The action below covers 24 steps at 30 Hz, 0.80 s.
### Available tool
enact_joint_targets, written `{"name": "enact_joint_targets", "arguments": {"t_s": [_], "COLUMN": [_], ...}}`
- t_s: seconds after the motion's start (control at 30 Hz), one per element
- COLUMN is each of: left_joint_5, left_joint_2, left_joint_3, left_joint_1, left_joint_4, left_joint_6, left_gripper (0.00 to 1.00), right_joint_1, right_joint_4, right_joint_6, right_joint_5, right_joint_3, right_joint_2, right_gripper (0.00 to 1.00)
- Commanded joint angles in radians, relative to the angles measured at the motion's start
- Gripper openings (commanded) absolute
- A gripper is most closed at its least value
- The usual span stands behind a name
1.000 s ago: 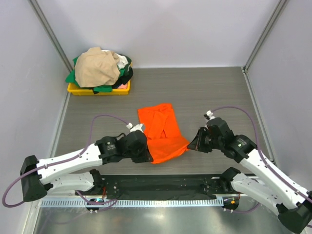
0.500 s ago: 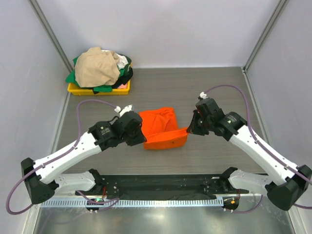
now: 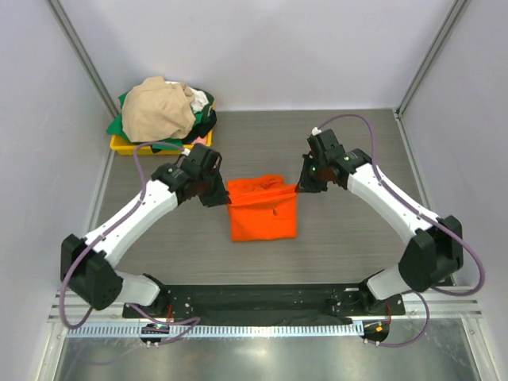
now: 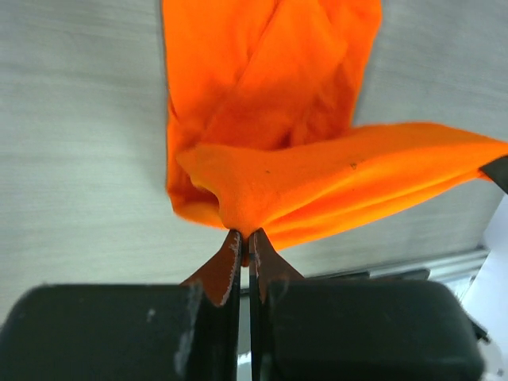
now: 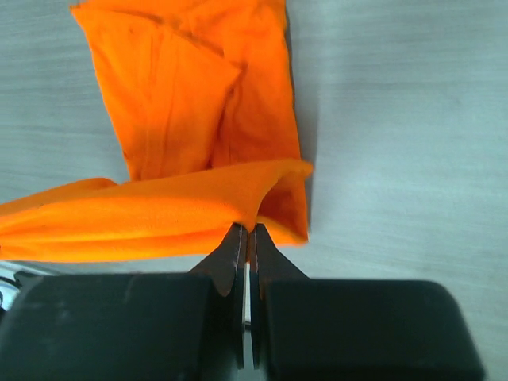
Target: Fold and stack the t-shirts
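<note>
The orange t-shirt (image 3: 263,210) lies half folded on the table's middle. My left gripper (image 3: 225,194) is shut on its left corner, and the cloth (image 4: 317,171) bunches at the fingertips in the left wrist view. My right gripper (image 3: 299,187) is shut on its right corner, with the cloth (image 5: 159,214) stretched between both grippers in the right wrist view. The held edge is raised well above the lower layer. The other t-shirts, a beige one (image 3: 155,109) on top of green, white and black ones, are heaped at the back left.
A yellow bin (image 3: 159,146) holds the heap of shirts at the back left, against the left wall. Grey walls enclose the table on the left, back and right. A black rail (image 3: 262,298) runs along the near edge.
Both grippers have carried the shirt's near edge away from the arms' bases, over the rest of the shirt, toward its far end. The shirt now reads as a shorter, doubled rectangle.
</note>
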Motion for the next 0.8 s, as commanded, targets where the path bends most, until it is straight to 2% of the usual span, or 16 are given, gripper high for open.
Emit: {"name": "enact_joint_targets", "arguments": {"t_s": [0.0,0.07,0.17,0.2,0.23,0.27,0.3,0.33,0.37,0.43,0.47,0.53,0.57,0.6,0.67,0.77], "left_joint_5": [0.108,0.165,0.231,0.266,0.295,0.32,0.335,0.338,0.331,0.308,0.305,0.298,0.304,0.308,0.291,0.266], "left_joint_2": [0.083,0.195,0.406,0.469,0.537,0.689,0.753,0.817,0.894,0.921,0.874,0.789,0.739,0.658,0.576,0.412], "left_joint_3": [0.056,0.096,0.24,0.29,0.427,0.508,0.591,0.754,0.816,0.928,0.912,0.822,0.705,0.653,0.522,0.388], "left_joint_1": [0.119,0.174,0.289,0.307,0.327,0.352,0.358,0.361,0.36,0.357,0.349,0.337,0.328,0.324,0.306,0.269], "left_joint_4": [0.037,0.061,0.074,0.071,0.037,0.003,-0.03,-0.088,-0.121,-0.213,-0.215,-0.128,-0.097,-0.053,-0.044,-0.034], "left_joint_6": [0.109,0.147,0.181,0.201,0.213,0.224,0.245,0.251,0.259,0.264,0.267,0.267,0.265,0.262,0.265,0.288], "left_gripper": [0.0,0.0,0.0,0.03,0.09,0.43,0.54,0.63,0.86,0.89,0.9,0.91,0.91,0.91,0.91,0.9], "right_joint_1": [-0.054,-0.074,-0.106,-0.114,-0.128,-0.133,-0.139,-0.155,-0.159,-0.16,-0.16,-0.163,-0.165,-0.166,-0.169,-0.168], "right_joint_4": [0.068,0.072,0.076,0.07,0.061,0.023,-0.011,-0.046,-0.103,-0.117,-0.081,-0.007,0.087,0.128,0.202,0.254], "right_joint_6": [-0.072,-0.089,-0.107,-0.113,-0.122,-0.156,-0.165,-0.175,-0.182,-0.205,-0.205,-0.198,-0.198,-0.195,-0.198,-0.201], "right_joint_5": [-0.028,-0.046,-0.055,-0.054,-0.025,0.001,0.029,0.069,0.069,0.074,0.074,0.046,-0.045,-0.096,-0.2,-0.256], "right_joint_3": [0.101,0.177,0.314,0.36,0.415,0.545,0.62,0.696,0.8,0.816,0.74,0.619,0.49,0.435,0.321,0.233], "right_joint_2": [0.091,0.198,0.363,0.41,0.456,0.568,0.623,0.684,0.747,0.745,0.723,0.613,0.573,0.526,0.502,0.499], "right_gripper": [0.01,0.01,0.01,0.06,0.24,0.7,0.81,0.9,0.96,0.96,0.97,0.97,0.97,0.97,0.97,0.97]}}
